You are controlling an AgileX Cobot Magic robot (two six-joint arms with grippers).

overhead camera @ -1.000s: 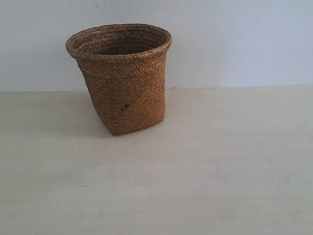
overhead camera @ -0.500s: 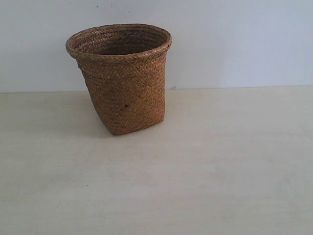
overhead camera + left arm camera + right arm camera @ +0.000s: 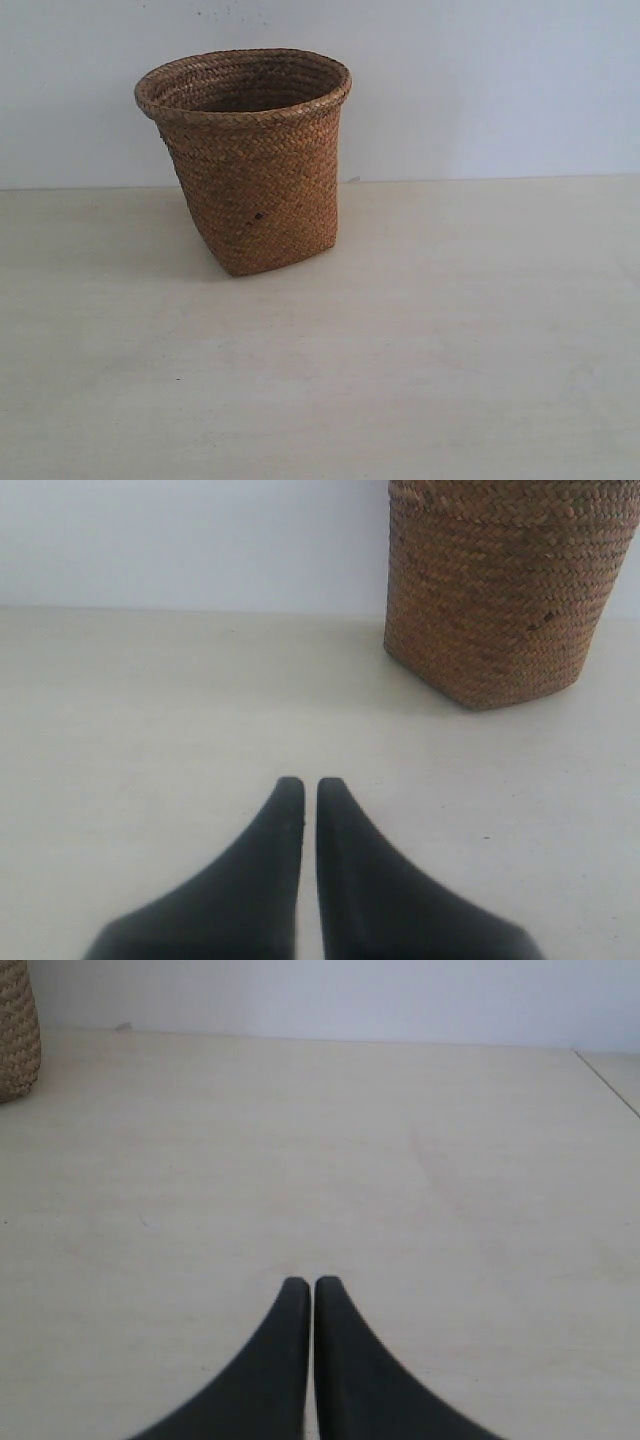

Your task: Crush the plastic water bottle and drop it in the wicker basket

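The brown wicker basket (image 3: 250, 160) stands upright at the back left of the pale table, a small dark spot on its side. The left wrist view shows its lower wall (image 3: 495, 590), and the right wrist view catches only a sliver of the basket (image 3: 15, 1035). No plastic water bottle shows in any view; the basket's inside is mostly hidden. My left gripper (image 3: 302, 785) is shut with nothing between its black fingers, well above the table and short of the basket. My right gripper (image 3: 304, 1285) is likewise shut and holds nothing. Neither gripper appears in the exterior view.
A pale wooden table (image 3: 420, 340) runs back to a plain white wall (image 3: 480, 80). In the right wrist view the table's edge (image 3: 605, 1080) shows at one side.
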